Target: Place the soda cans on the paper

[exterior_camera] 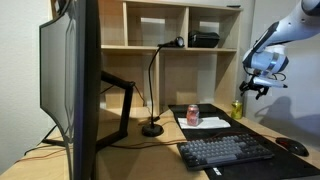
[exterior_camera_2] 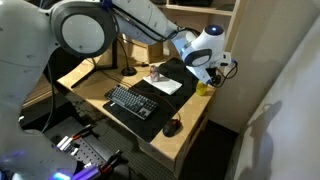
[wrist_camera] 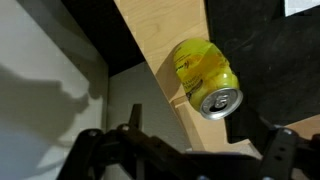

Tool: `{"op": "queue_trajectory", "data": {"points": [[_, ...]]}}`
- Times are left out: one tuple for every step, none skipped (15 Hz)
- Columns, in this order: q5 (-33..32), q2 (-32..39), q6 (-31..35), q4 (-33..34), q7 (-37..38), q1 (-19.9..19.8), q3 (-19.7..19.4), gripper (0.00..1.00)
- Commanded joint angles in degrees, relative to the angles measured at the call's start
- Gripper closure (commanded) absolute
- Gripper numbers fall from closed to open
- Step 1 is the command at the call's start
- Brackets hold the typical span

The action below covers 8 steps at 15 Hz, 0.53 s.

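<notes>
Plainly, the gripper (wrist_camera: 186,148) is spread wide in the wrist view: its two dark fingers (wrist_camera: 92,146) sit far apart along the bottom of the frame, and nothing lies between them. It holds nothing and touches nothing. The yellow-green can (wrist_camera: 204,76) shows ahead of the open jaws and apart from them, with its silvery top turned toward the camera. It stands on a strip of bare wooden desk (wrist_camera: 160,40), close to the desk's edge and just beside the black mat (wrist_camera: 265,45).

In both exterior views the gripper (exterior_camera: 256,88) (exterior_camera_2: 214,72) hangs in the air above this can (exterior_camera: 237,108) (exterior_camera_2: 203,87), clear of it. The can is off the paper (exterior_camera: 208,122), near the paper's side but separate from it.

The pink-red can (exterior_camera: 192,113) stands upright on the paper, toward the sheet's rear part, near the foot of the lamp (exterior_camera: 152,128). In an exterior view the same can (exterior_camera_2: 158,75) appears at one end of the white sheet (exterior_camera_2: 168,86), which lies on the black mat (exterior_camera_2: 150,118) behind the keyboard (exterior_camera_2: 131,102). A mouse (exterior_camera_2: 172,127) rests on the bare wood beside the mat near the keyboard's end, well apart from both cans. A large monitor (exterior_camera: 75,80) fills the near side of an exterior view.
</notes>
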Motion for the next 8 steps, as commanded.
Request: {"op": "queue_trajectory", "data": {"points": [[-2.3,2.3,-1.8,3.1,9.7,0.9,-1.2,0.0],[-2.6,3.5,-4.0,4.9,14.3,1.4,-1.9,0.0],[-3.0,4.9,-5.2,7.2,18.7,2.0,-2.4,0.0],[-3.1,5.7,-6.3,8.6,22.8,2.5,-2.8,0.0],[-2.9,6.6,-8.8,10.5,26.7,2.8,-2.8,0.0],[-2.2,7.7,-11.1,12.7,30.1,2.8,-2.4,0.0],[-0.7,8.0,-12.6,14.1,32.6,2.5,-1.4,0.0],[0.2,8.5,-13.6,15.6,35.9,2.6,-1.2,0.0]]}}
